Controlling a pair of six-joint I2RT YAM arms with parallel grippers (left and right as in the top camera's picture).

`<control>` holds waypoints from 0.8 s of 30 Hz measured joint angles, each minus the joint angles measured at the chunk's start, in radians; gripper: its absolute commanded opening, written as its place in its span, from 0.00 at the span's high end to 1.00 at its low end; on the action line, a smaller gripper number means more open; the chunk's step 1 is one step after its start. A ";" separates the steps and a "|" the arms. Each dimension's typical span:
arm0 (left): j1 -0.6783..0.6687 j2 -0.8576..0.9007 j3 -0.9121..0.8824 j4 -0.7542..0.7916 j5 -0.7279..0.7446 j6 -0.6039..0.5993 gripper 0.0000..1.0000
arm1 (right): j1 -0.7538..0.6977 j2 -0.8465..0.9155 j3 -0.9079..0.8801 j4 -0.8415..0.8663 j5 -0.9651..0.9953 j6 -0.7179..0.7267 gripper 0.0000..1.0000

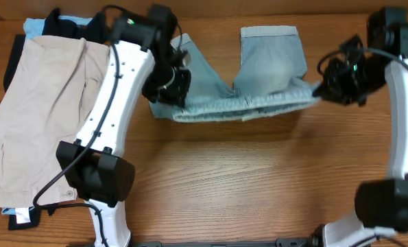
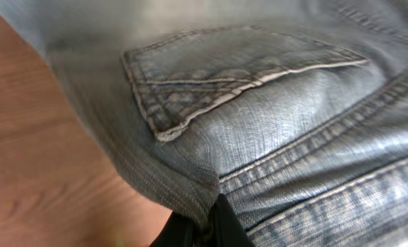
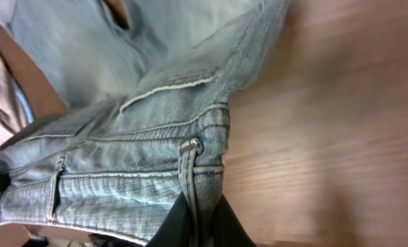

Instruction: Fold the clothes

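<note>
The faded light-blue denim shorts [image 1: 258, 75] hang stretched between my two grippers at the back middle of the table, waistband toward the front and cuffed legs toward the back. My left gripper [image 1: 171, 88] is shut on the waistband's left end [image 2: 204, 206], beside a stitched back pocket [image 2: 224, 75]. My right gripper [image 1: 320, 88] is shut on the waistband's right end by a belt loop [image 3: 190, 165]. The beige shorts [image 1: 32, 116] lie on the pile at the left, over black [image 1: 60, 24] and sky-blue [image 1: 32, 26] garments.
The wooden table [image 1: 245, 185] shows bare in front of the shorts. My left arm's base link [image 1: 97, 175] stands by the pile's right edge. My right arm's base [image 1: 389, 202] is at the front right.
</note>
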 measured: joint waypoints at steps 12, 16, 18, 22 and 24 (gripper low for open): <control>-0.063 -0.002 -0.360 -0.013 -0.100 -0.001 0.31 | -0.051 -0.238 -0.531 0.057 0.103 0.018 0.76; -0.063 -0.002 -0.394 -0.013 -0.132 0.001 0.22 | -0.052 -0.243 -0.559 0.082 0.122 0.027 0.53; -0.063 -0.002 -0.394 -0.010 -0.141 0.001 0.15 | -0.052 -0.259 -0.559 0.108 0.129 0.039 0.42; -0.063 -0.002 -0.394 0.001 -0.166 0.003 0.09 | -0.052 -0.297 -0.559 0.159 0.132 0.032 0.36; -0.063 -0.002 -0.392 0.003 -0.180 0.003 0.08 | -0.052 -0.305 -0.559 0.189 0.123 0.028 0.33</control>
